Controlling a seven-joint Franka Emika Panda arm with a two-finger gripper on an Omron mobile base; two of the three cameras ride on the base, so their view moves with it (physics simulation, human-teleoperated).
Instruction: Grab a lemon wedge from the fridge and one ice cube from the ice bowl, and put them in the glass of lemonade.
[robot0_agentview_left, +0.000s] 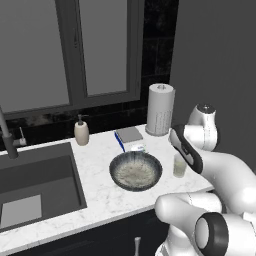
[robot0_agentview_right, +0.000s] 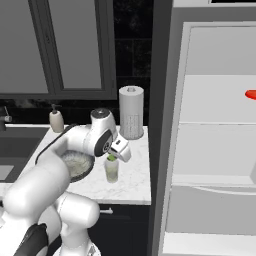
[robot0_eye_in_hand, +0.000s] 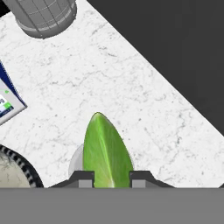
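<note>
My gripper (robot0_eye_in_hand: 108, 177) is shut on the lemon wedge (robot0_eye_in_hand: 106, 146), a yellow-green sliver with its pointed tip sticking out past the fingers. In the right base view the gripper (robot0_agentview_right: 114, 155) hangs just above the glass of lemonade (robot0_agentview_right: 111, 171) with the wedge (robot0_agentview_right: 112, 158) at the glass's mouth. The glass's rim (robot0_eye_in_hand: 75, 163) peeks out beside the wedge. In the left base view my hand partly hides the glass (robot0_agentview_left: 179, 168). The ice bowl (robot0_agentview_left: 135, 171) (robot0_agentview_right: 78, 165) sits on the counter left of the glass. To the right, the fridge (robot0_agentview_right: 215, 125) stands open.
A paper-towel roll (robot0_agentview_left: 160, 109) (robot0_agentview_right: 131, 112) stands behind the glass. A soap bottle (robot0_agentview_left: 81, 132) and the sink (robot0_agentview_left: 35, 185) lie to the left. A flat grey pad (robot0_agentview_left: 129, 135) and a small box (robot0_eye_in_hand: 6, 103) rest behind the bowl. A red disc (robot0_agentview_right: 251, 94) lies on a fridge shelf.
</note>
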